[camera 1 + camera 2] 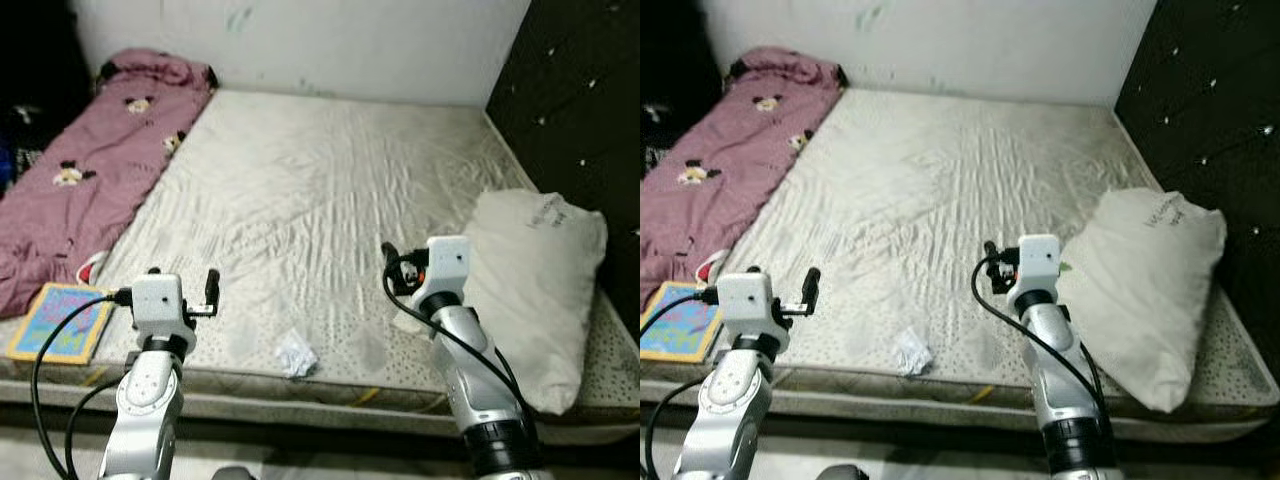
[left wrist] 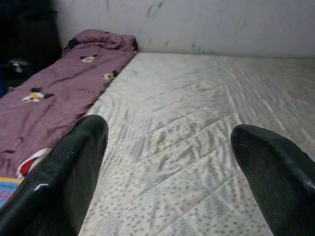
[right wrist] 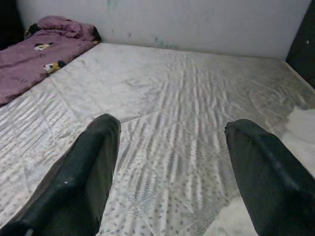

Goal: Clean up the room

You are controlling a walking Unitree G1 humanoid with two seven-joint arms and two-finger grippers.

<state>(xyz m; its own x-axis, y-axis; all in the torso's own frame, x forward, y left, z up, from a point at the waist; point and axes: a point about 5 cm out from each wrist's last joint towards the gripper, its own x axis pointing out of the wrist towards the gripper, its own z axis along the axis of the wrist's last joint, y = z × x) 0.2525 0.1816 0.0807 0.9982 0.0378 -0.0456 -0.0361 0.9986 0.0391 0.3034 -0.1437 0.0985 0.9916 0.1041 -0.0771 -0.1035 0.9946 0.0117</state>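
A bare grey mattress lies before me. A crumpled white paper rests near its front edge, between my two arms. A white pillow lies at the right edge. A purple blanket with cartoon prints runs along the left side. A colourful book sits at the front left corner. My left gripper is held open above the front left of the mattress. My right gripper is open too, held just left of the pillow. Neither holds anything.
A white wall stands behind the mattress. A dark padded panel rises on the right. A red and white item peeks out from under the blanket. Dark clutter fills the far left.
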